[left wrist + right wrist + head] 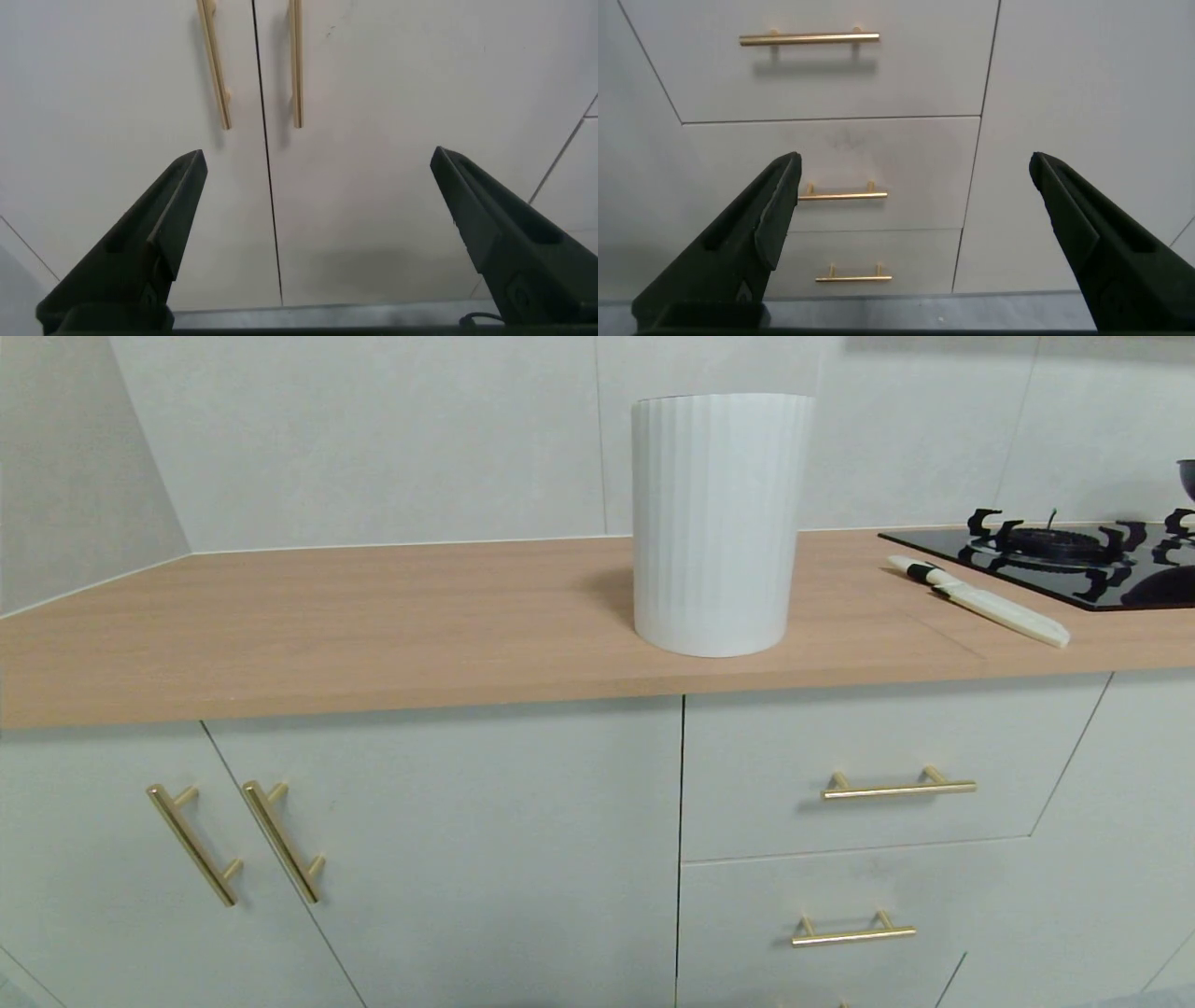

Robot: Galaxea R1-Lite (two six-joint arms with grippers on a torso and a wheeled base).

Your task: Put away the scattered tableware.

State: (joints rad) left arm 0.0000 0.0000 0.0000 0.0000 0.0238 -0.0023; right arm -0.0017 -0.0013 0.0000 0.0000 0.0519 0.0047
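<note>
A white knife (980, 601) with a black band near its handle lies on the wooden counter (373, 616), just in front of the black stove top (1074, 560). To its left a tall white ribbed container (714, 523) stands upright near the counter's front edge. My left gripper (318, 163) is open, low down and facing the two cupboard doors with gold handles (215, 65). Facing the drawer fronts, my right gripper (915, 168) is open with nothing between its fingers.
Below the counter are two cupboard doors (448, 849) on the left and stacked drawers (859, 775) with gold bar handles (898, 789) on the right. A dark pot (1186, 476) sits at the far right edge. A tiled wall backs the counter.
</note>
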